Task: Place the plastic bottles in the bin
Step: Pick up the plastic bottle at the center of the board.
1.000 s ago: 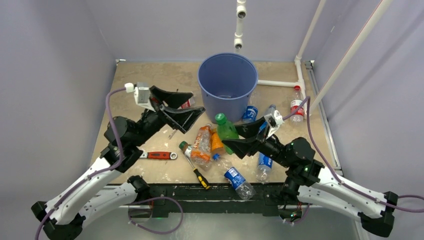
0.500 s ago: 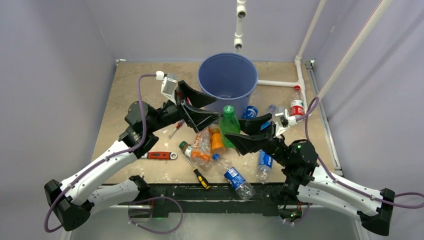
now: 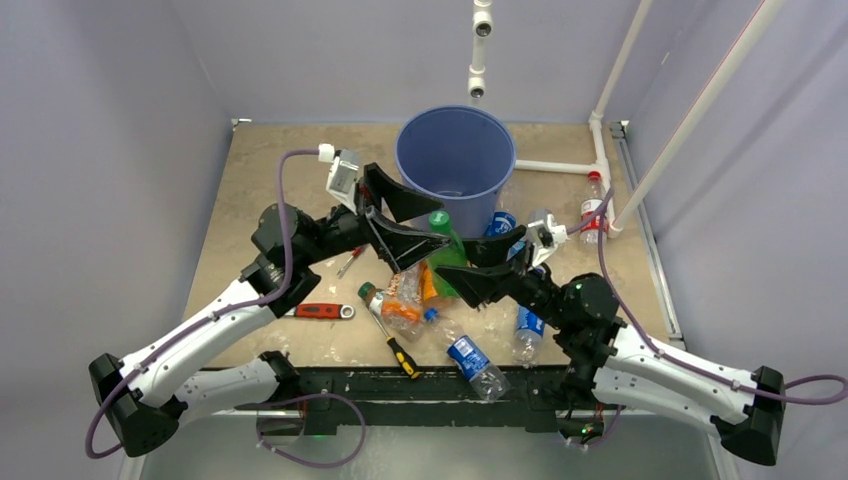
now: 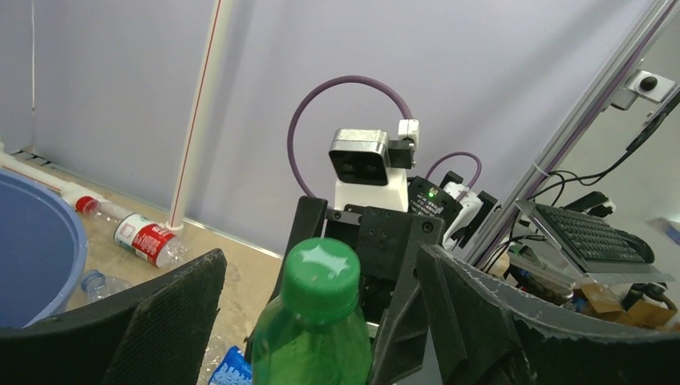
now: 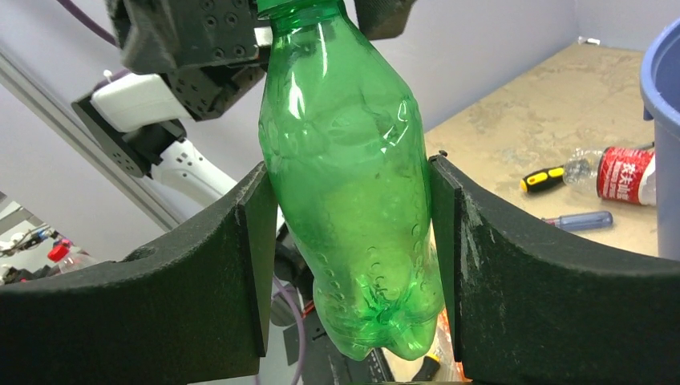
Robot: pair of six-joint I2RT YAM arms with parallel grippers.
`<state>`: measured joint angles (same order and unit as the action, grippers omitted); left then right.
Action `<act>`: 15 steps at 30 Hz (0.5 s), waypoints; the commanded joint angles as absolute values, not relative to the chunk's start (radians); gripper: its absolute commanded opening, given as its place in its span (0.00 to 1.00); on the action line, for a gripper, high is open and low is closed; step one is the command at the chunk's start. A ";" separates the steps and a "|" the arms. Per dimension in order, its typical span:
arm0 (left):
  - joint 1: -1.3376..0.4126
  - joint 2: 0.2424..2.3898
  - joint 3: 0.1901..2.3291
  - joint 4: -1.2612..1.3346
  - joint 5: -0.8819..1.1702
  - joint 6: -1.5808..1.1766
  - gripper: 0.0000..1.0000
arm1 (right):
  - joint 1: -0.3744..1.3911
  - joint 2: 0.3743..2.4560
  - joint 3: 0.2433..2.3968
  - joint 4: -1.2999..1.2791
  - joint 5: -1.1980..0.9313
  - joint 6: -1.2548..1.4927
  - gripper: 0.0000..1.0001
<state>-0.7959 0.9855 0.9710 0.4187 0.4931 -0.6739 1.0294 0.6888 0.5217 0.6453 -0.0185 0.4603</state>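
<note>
My right gripper (image 3: 458, 272) (image 5: 349, 233) is shut on a green plastic bottle (image 3: 448, 255) (image 5: 345, 160) and holds it upright in the air, just in front of the blue bin (image 3: 402, 150) (image 5: 661, 120). My left gripper (image 3: 437, 225) (image 4: 321, 265) is open, with its fingers on either side of the bottle's green cap (image 4: 322, 273) and not touching it. The bin's rim (image 4: 48, 241) shows at the left of the left wrist view. Several more bottles lie on the table: orange ones (image 3: 405, 290), blue-labelled ones (image 3: 470, 358) (image 3: 527, 328) and a red-labelled one (image 3: 593, 212).
A yellow-and-black screwdriver (image 3: 396, 342), a red-handled wrench (image 3: 320, 311) and a small screwdriver (image 3: 350, 262) lie among the bottles. White pipe (image 3: 555, 167) runs along the back right. Another red-labelled bottle (image 5: 629, 172) lies beside the bin.
My right gripper has kept hold of the green bottle and barely moved it. My left arm has swung right from the table's left side, bringing its open fingers around the bottle's cap.
</note>
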 commanded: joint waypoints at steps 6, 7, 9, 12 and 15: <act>-0.833 1.012 1.028 0.426 0.512 -0.627 0.63 | 1.034 0.707 0.564 0.654 -0.029 0.468 0.34; -0.835 1.012 1.028 0.426 0.512 -0.625 0.59 | 1.034 0.705 0.563 0.652 -0.027 0.468 0.34; -0.837 1.014 1.028 0.424 0.510 -0.622 0.54 | 1.034 0.702 0.562 0.652 -0.025 0.468 0.34; -0.842 1.017 1.029 0.417 0.513 -0.618 0.59 | 1.034 0.693 0.559 0.654 -0.016 0.468 0.34; -0.847 1.020 1.027 0.403 0.507 -0.610 0.64 | 1.034 0.686 0.559 0.652 -0.010 0.466 0.34</act>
<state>-0.8360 1.0161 0.9894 0.3992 0.4984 -0.6342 1.0294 0.7048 0.5240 0.6285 -0.0181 0.4641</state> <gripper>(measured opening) 0.625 0.648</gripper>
